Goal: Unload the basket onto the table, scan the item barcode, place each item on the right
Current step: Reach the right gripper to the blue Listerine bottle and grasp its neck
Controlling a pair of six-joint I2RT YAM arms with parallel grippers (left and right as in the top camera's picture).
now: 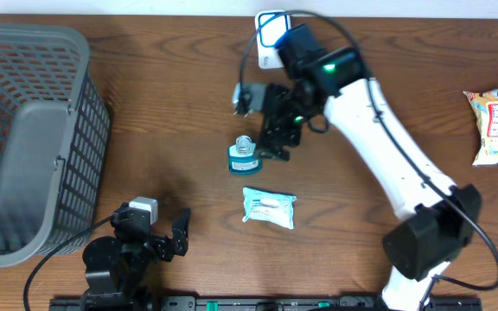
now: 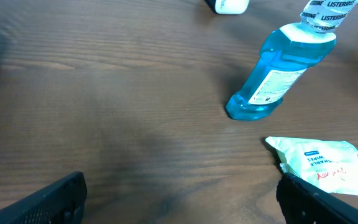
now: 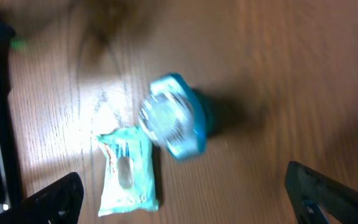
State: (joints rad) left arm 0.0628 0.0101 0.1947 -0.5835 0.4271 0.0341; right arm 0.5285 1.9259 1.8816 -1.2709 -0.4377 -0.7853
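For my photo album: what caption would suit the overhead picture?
Open right gripper over a blue mouthwash bottle, wipes packet nearby, grey basket at left.

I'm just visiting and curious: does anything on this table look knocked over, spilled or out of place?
Nothing stands out. The blue mouthwash bottle stands upright with no spill, the wipes pack lies flat beside it, and the grey basket sits upright. Only the snack bag lies apart at the far right.

Overhead sharp except for the motion-blurred right arm, evenly lit; right wrist view motion-blurred, glare patch
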